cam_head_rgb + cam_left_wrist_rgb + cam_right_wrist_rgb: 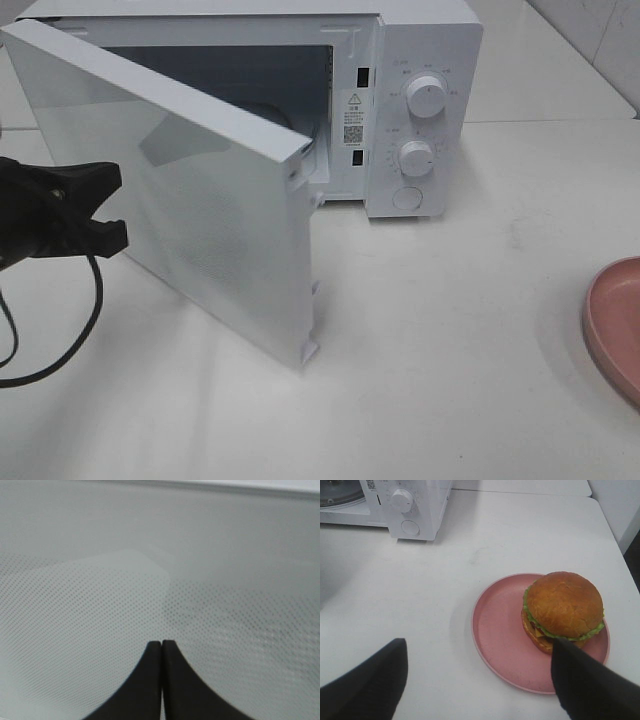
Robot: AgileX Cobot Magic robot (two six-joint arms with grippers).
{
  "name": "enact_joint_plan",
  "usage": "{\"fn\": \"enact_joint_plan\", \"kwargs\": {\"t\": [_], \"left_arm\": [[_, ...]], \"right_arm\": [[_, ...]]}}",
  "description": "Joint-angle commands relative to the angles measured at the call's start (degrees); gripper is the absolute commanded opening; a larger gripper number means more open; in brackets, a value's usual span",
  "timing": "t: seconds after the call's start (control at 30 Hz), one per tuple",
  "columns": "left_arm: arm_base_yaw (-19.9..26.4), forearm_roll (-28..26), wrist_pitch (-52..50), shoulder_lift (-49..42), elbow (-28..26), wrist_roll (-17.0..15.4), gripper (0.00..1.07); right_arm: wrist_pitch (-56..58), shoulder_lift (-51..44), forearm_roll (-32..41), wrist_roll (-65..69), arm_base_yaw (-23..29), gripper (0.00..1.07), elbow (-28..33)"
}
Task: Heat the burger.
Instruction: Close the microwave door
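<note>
1. Sitting on a pink plate (502,650), the burger (563,611) shows a glossy brown bun with a green lettuce edge below it. It rests toward one side of the plate, leaving bare pink surface beside it.
2. The plate lies on a white table (470,545), well apart from the microwave (420,60). In the high view only the plate's edge shows, at the far right; the burger is out of that view.
3. The right gripper (479,672) hovers above the plate with its two black fingers spread wide apart. One finger (590,680) overlaps the plate's rim and the burger's lower edge in the wrist view; whether it touches them cannot be told. It holds nothing.
4. The microwave stands at the back of the table with two round knobs and a round button on its front panel. Its door (200,190) is swung open toward the left, and the dark cavity is partly visible behind it.
5. The left gripper (118,206) is at the far left of the high view, near the outer face of the door. Its wrist view shows its black fingers (145,685) pressed together, holding nothing, with the door's dotted window close in front of them.
</note>
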Motion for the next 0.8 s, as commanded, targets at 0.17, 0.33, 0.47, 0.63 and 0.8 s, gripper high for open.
{"fn": "enact_joint_plan", "kwargs": {"t": [0.17,0.33,0.47,0.63,0.8], "left_arm": [[-7.51,-9.85,0.11,3.67,-4.24,2.29,0.0],[-10.54,-15.24,0.23,5.67,-6.7,3.67,0.0],[-12.26,-17.93,1.43,7.05,-9.11,5.16,0.0],[-15.3,-22.4,6.25,9.45,-14.73,8.37,0.0],[-17.7,-27.1,8.25,12.61,-20.68,10.94,0.0]], "right_arm": [[-0.69,-1.49,0.0,-0.69,-0.4,0.76,0.06],[-0.69,-1.49,0.0,-0.69,-0.4,0.76,0.06],[-0.69,-1.49,0.0,-0.69,-0.4,0.76,0.06],[-0.69,-1.49,0.0,-0.69,-0.4,0.76,0.06],[-0.69,-1.49,0.0,-0.69,-0.4,0.76,0.06]]}}
